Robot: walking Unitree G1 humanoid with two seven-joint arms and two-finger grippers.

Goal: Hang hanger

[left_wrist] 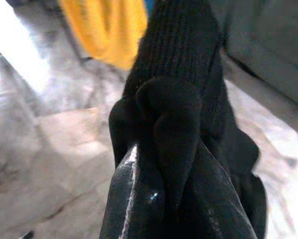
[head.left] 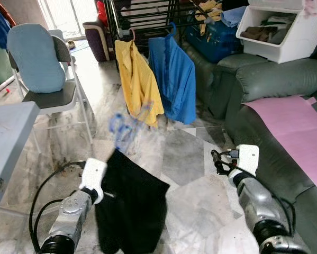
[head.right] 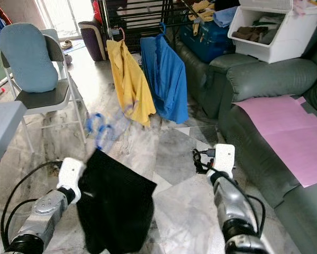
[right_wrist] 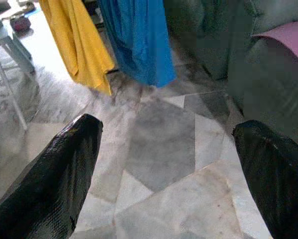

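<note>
The left gripper [left_wrist: 163, 164] is clenched on a black garment [head.left: 129, 206] whose blue hanger [head.left: 127, 126] blurs above; best carried steadily, hook kept high, to the rack [head.left: 142, 16]. Open floor [head.left: 190, 159] lies ahead between chair [head.left: 42, 69] and sofa [head.left: 274, 90]. The right gripper [right_wrist: 163, 169] hangs released.

Two hung shirts: yellow shirt [head.left: 138, 82], blue shirt [head.left: 174, 79]; one black garment [head.left: 130, 203]; one chair [head.left: 44, 79].
</note>
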